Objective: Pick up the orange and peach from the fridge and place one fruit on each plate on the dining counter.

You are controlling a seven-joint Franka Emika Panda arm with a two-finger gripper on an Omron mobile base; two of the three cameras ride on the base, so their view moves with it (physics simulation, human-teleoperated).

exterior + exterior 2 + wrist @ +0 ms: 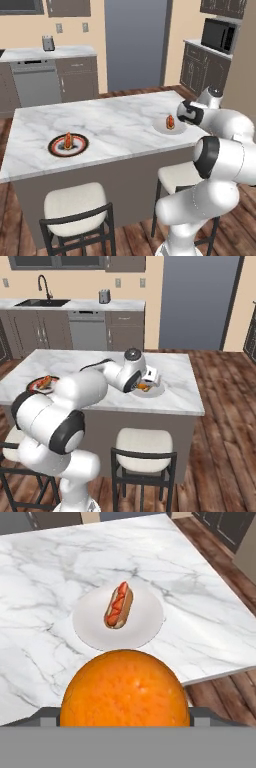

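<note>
Holding the orange point(125, 688) between the jaws of the gripper point(125, 719), closed around the fruit, with the finger tips mostly hidden behind it in the hand view. Hovering over the near right edge of the dining counter point(110, 125), just beside the white plate point(145, 619). Carrying already a hot dog point(118, 605) on that white plate, lying at its middle. In the left base view, resting far to the left on the same marble top, the dark-rimmed plate point(55, 148) with another hot dog point(67, 141) on it, well apart from the white plate point(161, 129). In the right base view, seeing the orange point(143, 387) partly, low at the gripper point(146, 382), above the white plate point(155, 391). Standing below the counter edge, two stools point(75, 200) with pale seats.
</note>
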